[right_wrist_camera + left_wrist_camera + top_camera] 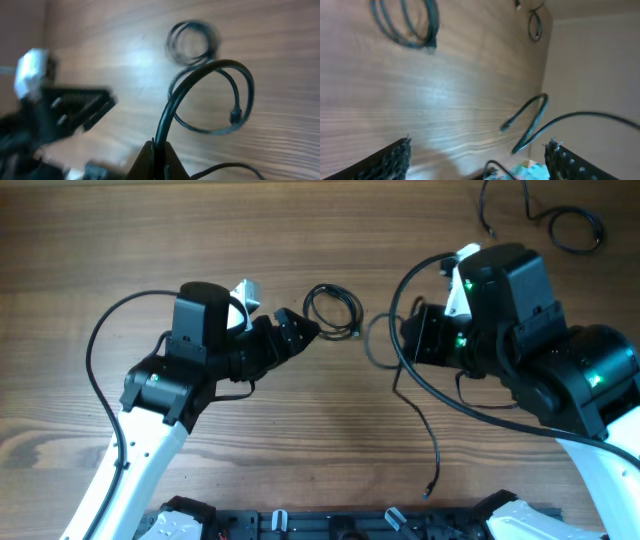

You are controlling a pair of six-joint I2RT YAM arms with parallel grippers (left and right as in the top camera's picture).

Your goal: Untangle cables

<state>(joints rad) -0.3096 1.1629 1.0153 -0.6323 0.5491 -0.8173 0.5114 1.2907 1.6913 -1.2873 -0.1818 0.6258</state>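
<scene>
Between the fingers (390,161) of the left claw (298,330), which stand wide apart, lies bare bench (445,100) wood; it grips nothing. Just beyond its tips the coiled cable (333,308) lies flat, a small round loop.

Right claw (155,152): tips pressed together, clamped on the held cable (172,100). This cord rises from the pinch, arcs into an open loop and ends in a small plug. The loop sits near the coil. A third cable (562,225) curls at the far right corner of the bench, well apart.
</scene>
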